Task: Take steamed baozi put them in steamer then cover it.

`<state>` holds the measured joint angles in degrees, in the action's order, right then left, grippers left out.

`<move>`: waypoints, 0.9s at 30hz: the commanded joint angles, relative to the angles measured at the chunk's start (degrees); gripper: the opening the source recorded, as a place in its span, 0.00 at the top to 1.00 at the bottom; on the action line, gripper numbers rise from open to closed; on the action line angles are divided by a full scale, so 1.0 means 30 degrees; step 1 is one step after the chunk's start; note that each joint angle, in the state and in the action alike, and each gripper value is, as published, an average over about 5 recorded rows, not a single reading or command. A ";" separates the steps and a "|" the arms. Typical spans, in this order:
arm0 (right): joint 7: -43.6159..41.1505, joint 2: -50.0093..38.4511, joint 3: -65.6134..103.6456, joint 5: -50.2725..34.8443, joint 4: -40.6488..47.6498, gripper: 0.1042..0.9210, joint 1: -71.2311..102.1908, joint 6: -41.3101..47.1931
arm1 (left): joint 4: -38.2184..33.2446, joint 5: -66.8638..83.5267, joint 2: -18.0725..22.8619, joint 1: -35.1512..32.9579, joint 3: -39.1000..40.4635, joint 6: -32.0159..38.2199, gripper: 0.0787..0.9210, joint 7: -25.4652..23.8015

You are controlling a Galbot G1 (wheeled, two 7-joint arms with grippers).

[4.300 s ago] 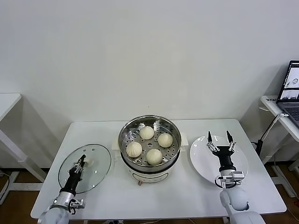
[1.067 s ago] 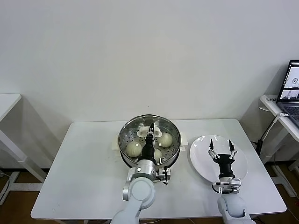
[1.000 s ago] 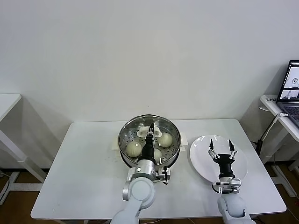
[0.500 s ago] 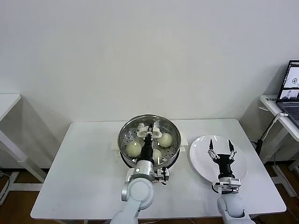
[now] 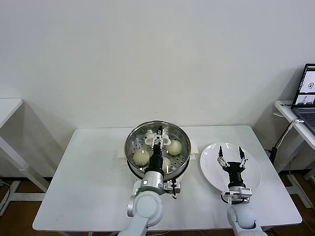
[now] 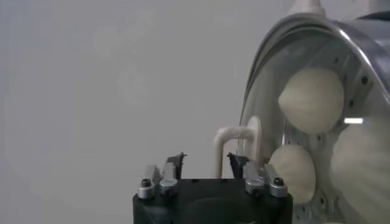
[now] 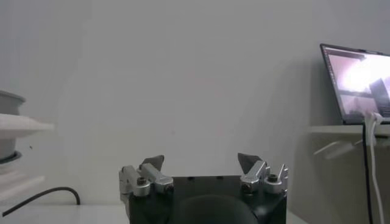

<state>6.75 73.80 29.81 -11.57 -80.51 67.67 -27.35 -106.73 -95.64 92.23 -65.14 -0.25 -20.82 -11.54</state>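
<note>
Over the steamer [image 5: 157,147], the cover [image 6: 304,115] lets baozi [image 6: 312,100] show through in the head and left wrist views; left gripper [image 6: 207,159] spread around its handle [image 6: 237,143], right gripper [image 5: 231,156] open alongside.

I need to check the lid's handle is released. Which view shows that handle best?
The left wrist view: the white handle stands between the left gripper's open fingers, apparently untouched. The head view shows it small, partly behind that gripper. The right wrist view misses it.

Fourth baozi [image 5: 164,162] behind left arm
</note>
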 commanded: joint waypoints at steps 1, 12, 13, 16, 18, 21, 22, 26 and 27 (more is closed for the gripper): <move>0.0016 0.0062 -0.0037 0.0090 -0.0049 0.12 -0.0015 0.0037 | -0.2039 0.0555 -0.0612 -0.0764 0.0147 -0.0088 0.19 -0.0306; 0.0505 -0.0456 -0.0464 -0.0441 -0.1253 0.12 0.0786 0.1742 | -0.6713 0.6668 -0.4763 -0.2774 -0.2334 0.0437 0.12 -0.0413; 0.0594 -0.0555 -0.0606 -0.0733 -0.1575 0.12 0.0995 0.2036 | -0.7056 0.8401 -0.5063 -0.3072 -0.3040 0.0579 0.12 0.0161; 0.0341 -0.0781 -0.0753 -0.1955 -0.2627 0.12 0.1669 0.2865 | -0.7601 1.5401 -0.5710 -0.4028 -0.5826 0.1276 0.12 0.3172; -0.0036 -0.0869 -0.0684 -0.2971 -0.3306 0.12 0.2121 0.3314 | -0.7502 2.0007 -0.5914 -0.4553 -0.7797 0.1861 0.12 0.5279; -0.0348 -0.0973 -0.0629 -0.4089 -0.3987 0.12 0.2661 0.3521 | -0.6687 2.5027 -0.6334 -0.5213 -1.0575 0.3128 0.12 0.6967; -0.0384 -0.1015 -0.0632 -0.4313 -0.4095 0.12 0.2799 0.3507 | -0.6236 2.6307 -0.6532 -0.5415 -1.1334 0.3784 0.12 0.7074; -0.0323 -0.1144 -0.0700 -0.4688 -0.4243 0.12 0.3242 0.3559 | -0.3889 3.0776 -0.7162 -0.5932 -1.3061 0.6226 0.12 0.6042; -0.0309 -0.1141 -0.0714 -0.4682 -0.4281 0.12 0.3353 0.3559 | -0.3276 3.1705 -0.7237 -0.5993 -1.3262 0.6604 0.12 0.5619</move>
<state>6.74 71.04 28.22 -19.01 -88.69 73.61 -19.94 -123.20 -51.52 78.74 -77.34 -20.08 -14.25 -1.30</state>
